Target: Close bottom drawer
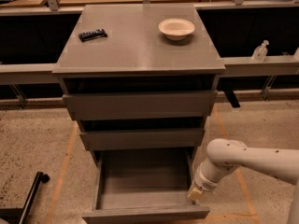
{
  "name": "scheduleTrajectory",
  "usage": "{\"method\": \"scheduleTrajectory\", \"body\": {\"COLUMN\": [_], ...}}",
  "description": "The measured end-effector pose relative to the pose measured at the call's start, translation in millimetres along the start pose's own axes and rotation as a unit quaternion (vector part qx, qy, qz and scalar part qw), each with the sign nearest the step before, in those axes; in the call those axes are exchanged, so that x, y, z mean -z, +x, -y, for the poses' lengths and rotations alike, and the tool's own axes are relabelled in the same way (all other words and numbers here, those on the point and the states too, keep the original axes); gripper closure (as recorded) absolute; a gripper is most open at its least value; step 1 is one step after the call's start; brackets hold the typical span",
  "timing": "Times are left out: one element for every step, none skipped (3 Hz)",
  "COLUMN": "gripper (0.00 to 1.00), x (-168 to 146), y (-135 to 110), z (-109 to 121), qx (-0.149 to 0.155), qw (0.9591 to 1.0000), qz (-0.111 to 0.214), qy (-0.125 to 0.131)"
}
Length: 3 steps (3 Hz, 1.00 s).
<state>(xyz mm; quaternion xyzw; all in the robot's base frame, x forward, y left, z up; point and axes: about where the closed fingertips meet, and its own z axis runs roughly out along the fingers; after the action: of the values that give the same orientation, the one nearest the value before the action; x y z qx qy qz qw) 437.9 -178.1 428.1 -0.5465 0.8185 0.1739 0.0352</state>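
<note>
1. Beige-tipped fingers (pixel 195 192) of the gripper hang low, just outside the right wall of the flat-fronted, handleless grey bottom drawer (pixel 145 213). Whether they are clenched or released I cannot tell. The drawer is pulled far out and its grey box is bare. Its front panel sits nearer the camera than the fingers, so a push begun here would likely scrape along the wall and not drive the drawer in.
2. Pressing only the front's near corner, beside the fingers, could skew the drawer on its runners and jam it.
3. Above and beyond the fingers, the grey middle drawer (pixel 142 139) overhangs. Fingers following the front inward might get pinched there.
4. Farther off, a hard shove could jolt the cream round bowl (pixel 176 28) on the grey worktop (pixel 135 50).
</note>
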Motion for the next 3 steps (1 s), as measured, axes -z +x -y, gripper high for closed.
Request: {"method": "scheduleTrajectory", "body": {"gripper": [1.00, 1.00, 1.00], "x": [-2.8, -20.6, -57.9], "y": [0.9, 8.5, 16.2], "z": [-1.3, -1.6, 3.2], "qx": [-0.001, -0.005, -0.008], "qw": [1.0000, 0.9997, 0.9994], "qz": [0.000, 0.021, 0.032], "qy": [-0.003, -0.008, -0.015]}}
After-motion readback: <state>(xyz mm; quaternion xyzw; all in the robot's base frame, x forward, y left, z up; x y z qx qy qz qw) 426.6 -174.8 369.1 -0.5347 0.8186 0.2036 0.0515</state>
